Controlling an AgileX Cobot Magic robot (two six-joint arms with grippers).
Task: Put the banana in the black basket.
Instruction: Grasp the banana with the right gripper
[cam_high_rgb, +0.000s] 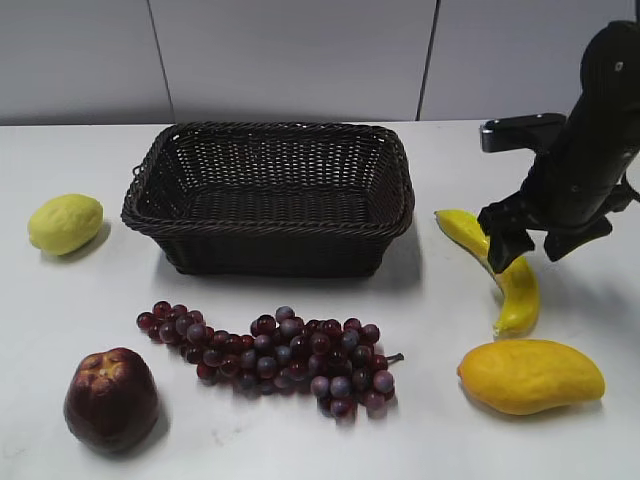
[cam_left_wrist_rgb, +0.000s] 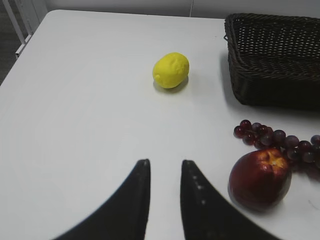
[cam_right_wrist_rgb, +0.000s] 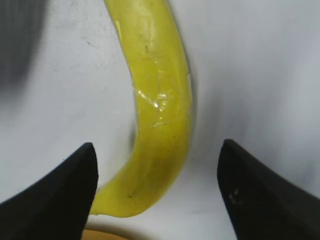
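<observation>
The banana is curved and bright yellow and lies on the white table to the right of the black basket. My right gripper is open and hangs low over the banana's middle. In the right wrist view the banana runs between the two spread fingers and neither finger touches it. The basket is empty; its corner shows in the left wrist view. My left gripper is open and empty above bare table, out of the exterior view.
A lemon lies left of the basket. A dark red apple and a bunch of purple grapes lie in front. A mango lies just in front of the banana's near tip.
</observation>
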